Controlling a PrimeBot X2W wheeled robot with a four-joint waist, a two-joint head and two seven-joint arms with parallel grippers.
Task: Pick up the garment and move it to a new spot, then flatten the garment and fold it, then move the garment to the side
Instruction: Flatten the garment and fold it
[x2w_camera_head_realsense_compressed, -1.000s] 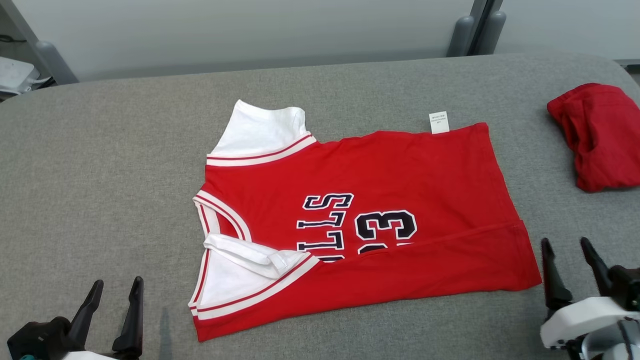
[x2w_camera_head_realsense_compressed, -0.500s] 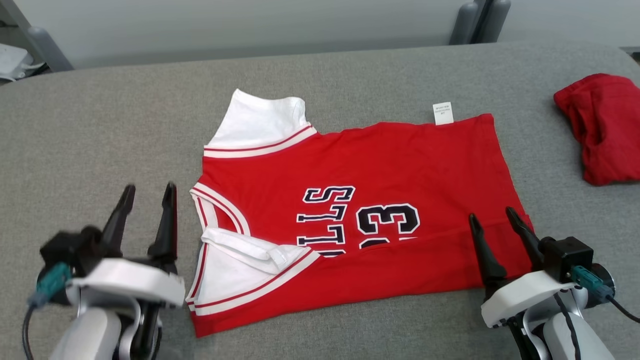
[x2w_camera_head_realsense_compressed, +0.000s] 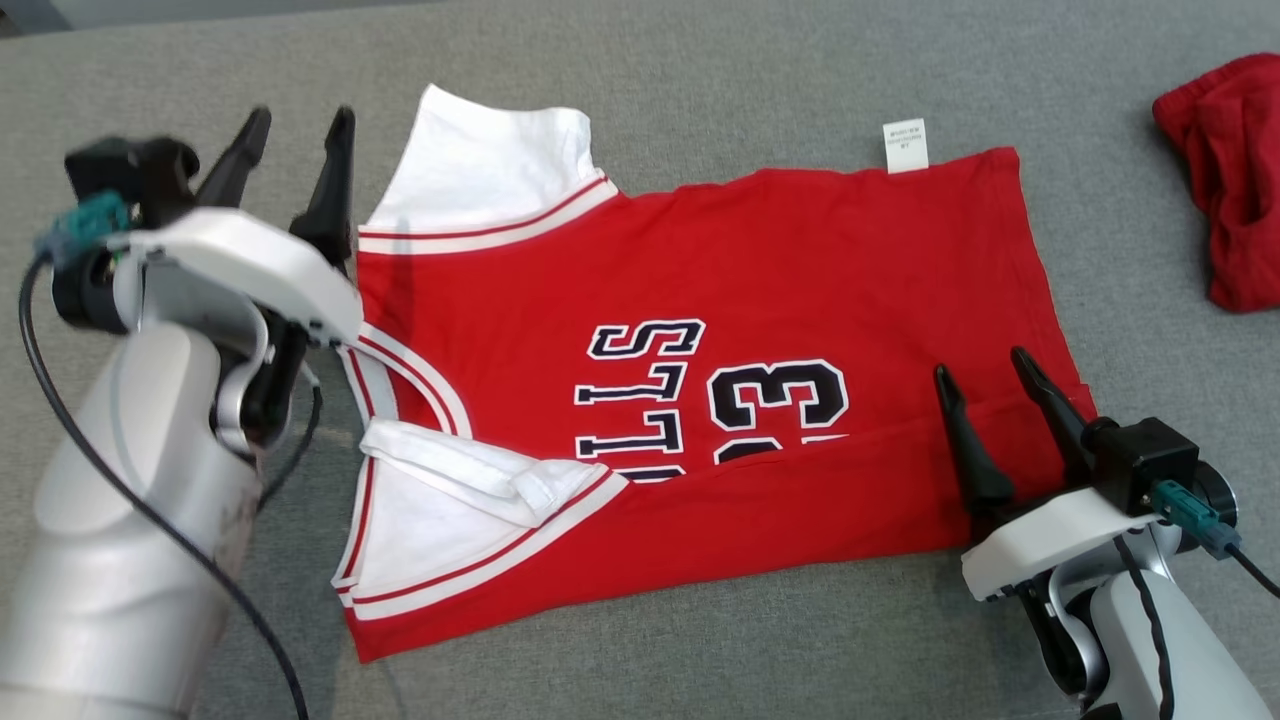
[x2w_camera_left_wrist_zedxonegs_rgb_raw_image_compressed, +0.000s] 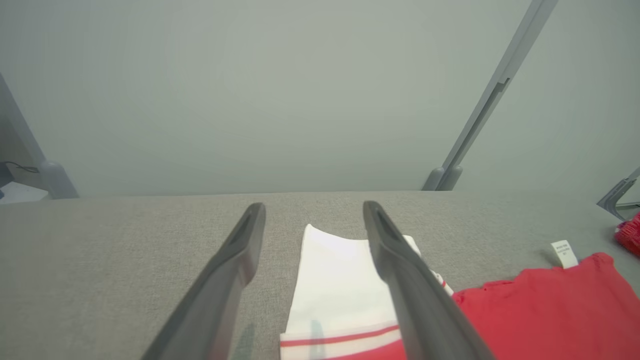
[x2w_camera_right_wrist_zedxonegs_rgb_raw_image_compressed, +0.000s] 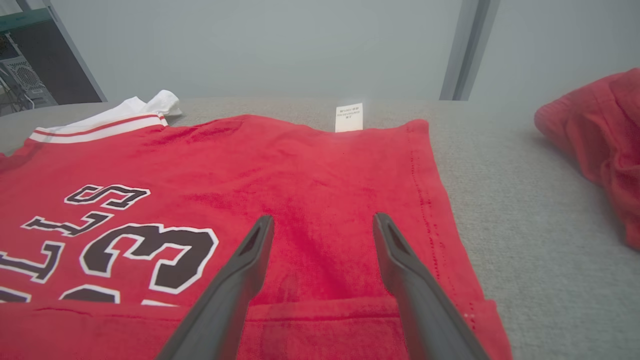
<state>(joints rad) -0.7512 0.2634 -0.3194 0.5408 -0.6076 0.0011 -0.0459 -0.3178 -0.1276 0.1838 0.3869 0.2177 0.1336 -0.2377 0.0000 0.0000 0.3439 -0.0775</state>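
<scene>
The garment, a red jersey with white sleeves and the number 33, lies flat at the centre of the grey table, collar toward the robot's left and hem toward its right. Its near long edge is folded up over the front and covers the lower part of the print. The far sleeve lies spread out; the near sleeve is partly doubled over itself. A white label projects from the far edge near the hem. The left end effector is positioned just beside the far sleeve, fingers apart and holding nothing; in the left wrist view the sleeve lies between them. The right end effector is over the hem end at the fold line, fingers apart and holding nothing; contact with the fabric cannot be determined. A crumpled red cloth lies well apart at the far right.
</scene>
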